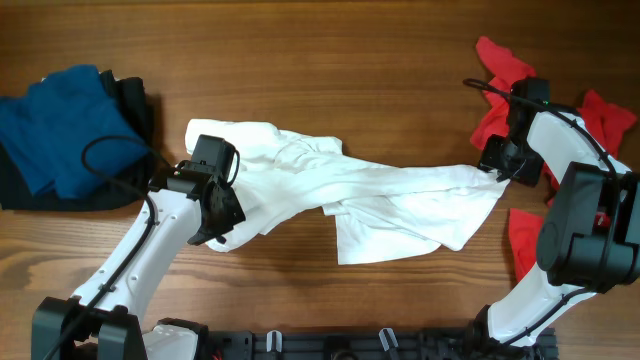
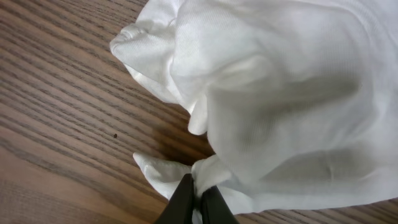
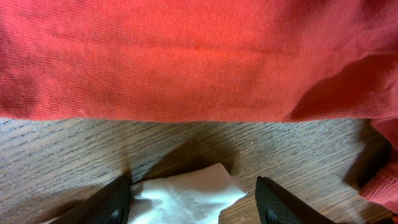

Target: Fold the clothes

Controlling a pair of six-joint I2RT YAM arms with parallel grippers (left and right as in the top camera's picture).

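Note:
A white T-shirt [image 1: 340, 185] lies crumpled and stretched across the middle of the wooden table. My left gripper [image 1: 218, 228] is at its lower left edge, shut on a fold of the white cloth [image 2: 214, 171]. My right gripper [image 1: 497, 165] is at the shirt's right end. Its fingers [image 3: 193, 202] are open around a white corner [image 3: 186, 193] lying on the table. A red garment [image 1: 505, 95] lies just beyond it and fills the top of the right wrist view [image 3: 186, 56]. No chest print shows.
A blue garment [image 1: 60, 125] lies on a black one [image 1: 130, 105] at the far left. More red cloth [image 1: 525, 240] lies by the right arm's base. Bare wood [image 1: 300, 60] runs along the far side.

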